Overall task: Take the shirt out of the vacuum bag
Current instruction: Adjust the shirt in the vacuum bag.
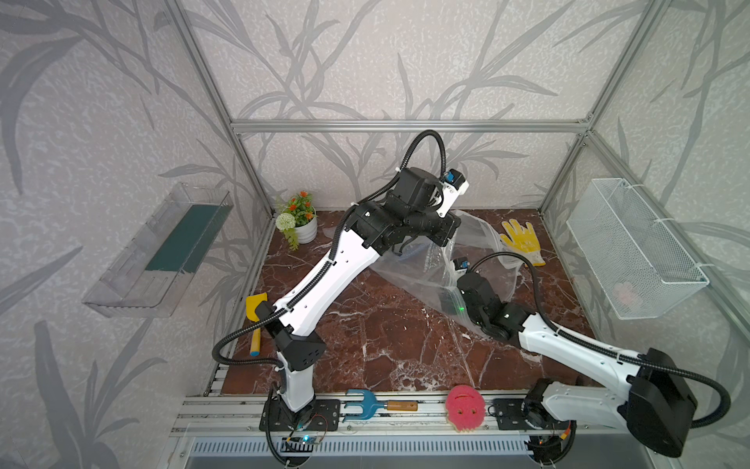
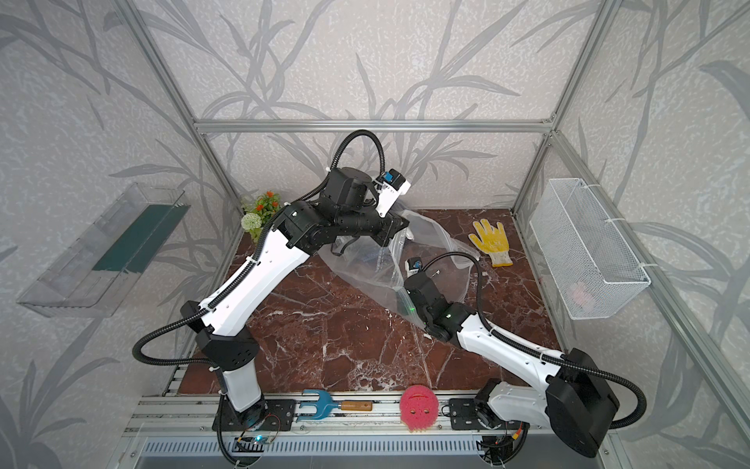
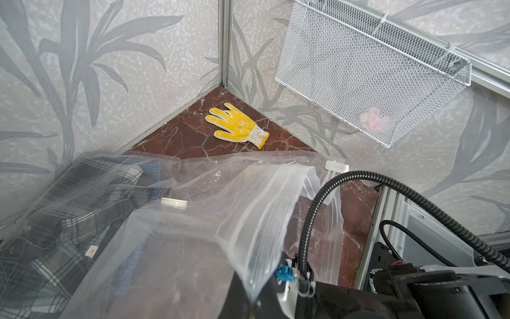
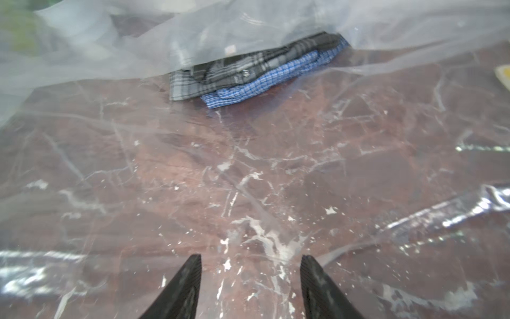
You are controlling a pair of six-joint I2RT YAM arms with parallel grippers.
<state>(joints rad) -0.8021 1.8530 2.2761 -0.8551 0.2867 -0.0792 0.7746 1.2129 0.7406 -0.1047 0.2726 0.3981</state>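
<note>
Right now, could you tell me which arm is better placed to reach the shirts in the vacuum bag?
Right. The right gripper is open, inside the mouth of the vacuum bag, and aimed at the folded shirts with nothing between. The left arm appears busy holding the top layer up.

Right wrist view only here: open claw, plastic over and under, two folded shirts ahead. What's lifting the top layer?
Observer: The left arm. The vacuum bag's upper layer rises to its end. Its claw is shut but out of this view, so I can't see the pinch itself.
Operator: Where's the valve?
Observer: The valve disc sits on that upper layer, near the shirts, in the left wrist view.
Operator: Any marking on the shirts?
Observer: The grey plaid shirt shows a white tag reading XL.
</note>
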